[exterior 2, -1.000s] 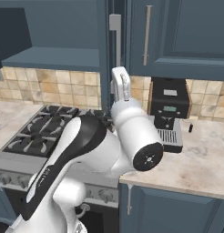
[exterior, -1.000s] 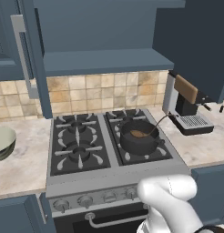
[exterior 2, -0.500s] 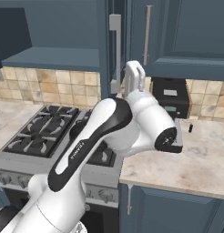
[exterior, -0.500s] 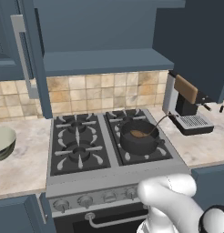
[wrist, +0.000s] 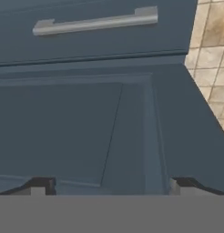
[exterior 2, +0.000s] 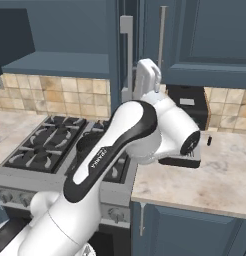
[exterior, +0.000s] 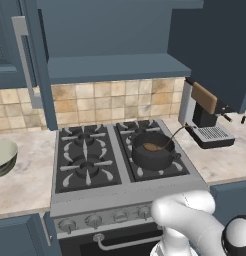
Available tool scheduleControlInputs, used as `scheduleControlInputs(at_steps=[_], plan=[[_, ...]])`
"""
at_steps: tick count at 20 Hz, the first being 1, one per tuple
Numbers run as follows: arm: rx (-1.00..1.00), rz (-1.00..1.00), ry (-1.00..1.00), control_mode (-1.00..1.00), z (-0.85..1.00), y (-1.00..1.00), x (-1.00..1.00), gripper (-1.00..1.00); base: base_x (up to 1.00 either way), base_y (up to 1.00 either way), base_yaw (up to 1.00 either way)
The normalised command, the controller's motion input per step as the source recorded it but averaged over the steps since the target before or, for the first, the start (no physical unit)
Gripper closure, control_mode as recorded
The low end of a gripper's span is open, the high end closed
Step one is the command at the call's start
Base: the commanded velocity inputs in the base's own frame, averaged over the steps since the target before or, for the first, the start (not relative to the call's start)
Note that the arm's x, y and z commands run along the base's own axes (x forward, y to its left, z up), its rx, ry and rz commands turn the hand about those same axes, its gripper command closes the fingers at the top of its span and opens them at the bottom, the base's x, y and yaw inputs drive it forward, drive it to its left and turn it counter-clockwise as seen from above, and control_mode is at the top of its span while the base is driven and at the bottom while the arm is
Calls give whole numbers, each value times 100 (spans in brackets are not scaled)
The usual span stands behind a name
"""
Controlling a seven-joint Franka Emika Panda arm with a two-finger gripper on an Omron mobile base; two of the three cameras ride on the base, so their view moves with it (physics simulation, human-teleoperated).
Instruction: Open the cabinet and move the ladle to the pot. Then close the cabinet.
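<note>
The dark pot (exterior: 152,151) stands on the stove's front right burner, and the ladle (exterior: 160,145) lies in it, its thin handle leaning out to the right. The cabinet (exterior 2: 195,35) hangs above the stove. Its right door (exterior 2: 126,50) stands swung out, edge-on in the right base view; the left door with its silver handle (exterior 2: 162,35) is open too. My white hand (exterior 2: 146,77) is raised just beside the open door's edge. In the hand view my gripper (wrist: 111,186) is open with nothing between its tips, facing a blue panelled door face (wrist: 77,127) with a silver bar handle (wrist: 95,22).
A coffee machine (exterior: 205,117) sits on the counter right of the stove (exterior: 85,160). A pale bowl (exterior: 2,157) rests on the left counter. The blue cabinet overhangs the burners. Another blue cabinet with a bar handle (exterior: 24,55) is at the left.
My arm has swung right and the hand has risen a little beside the open door. The ladle and pot have not moved, and the gripper has stayed open.
</note>
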Motion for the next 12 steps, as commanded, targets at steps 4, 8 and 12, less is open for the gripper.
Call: scheduleControlInputs(at_steps=[4,8,12], plan=[[0,12,-5,-100,29,43,0,-100,0,0,0],[0,12,-4,-100,26,51,-4,-100,0,0,0],[0,12,-3,-100,16,56,-6,-100,0,0,0]])
